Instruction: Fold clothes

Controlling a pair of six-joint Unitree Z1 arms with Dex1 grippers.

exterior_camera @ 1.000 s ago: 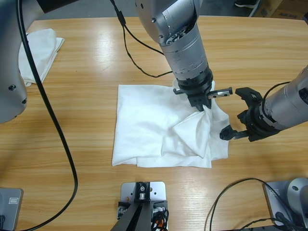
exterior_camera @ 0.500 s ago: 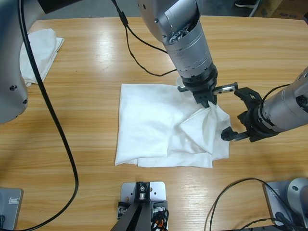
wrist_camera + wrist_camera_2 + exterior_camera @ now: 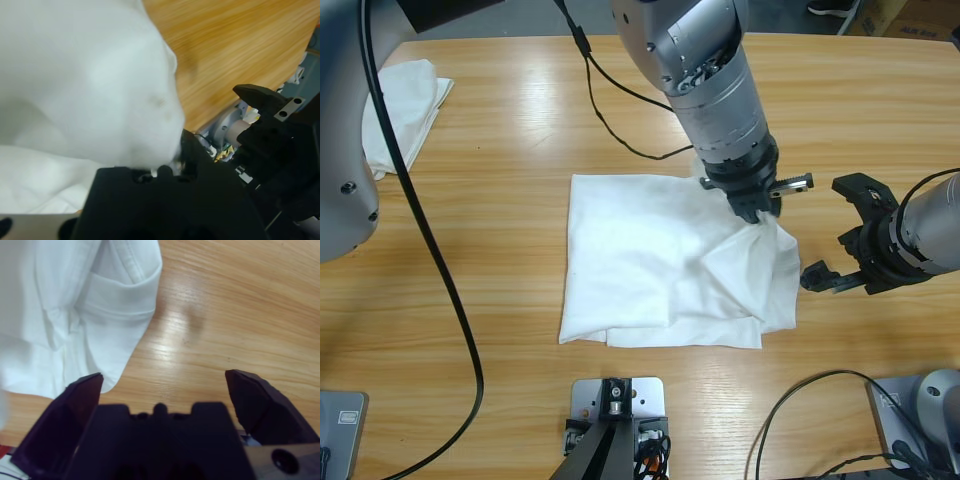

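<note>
White folded T-shirt (image 3: 660, 260), rumpled, corner pinched by left hand (image 3: 757, 211); right hand (image 3: 847, 236) wide open, empty.

A white T-shirt (image 3: 660, 265) lies partly folded mid-table, its right corner lifted; another (image 3: 400, 105) lies folded far left.

The left arm is extended down from the top middle, with its wrist pointed steeply downward, and the left pincer (image 3: 756, 208) is closed on a pinch of white cloth. The right arm is brought in from the right edge, low and level; the right pincer (image 3: 844, 233) is held wide apart, gripping nothing.
</note>
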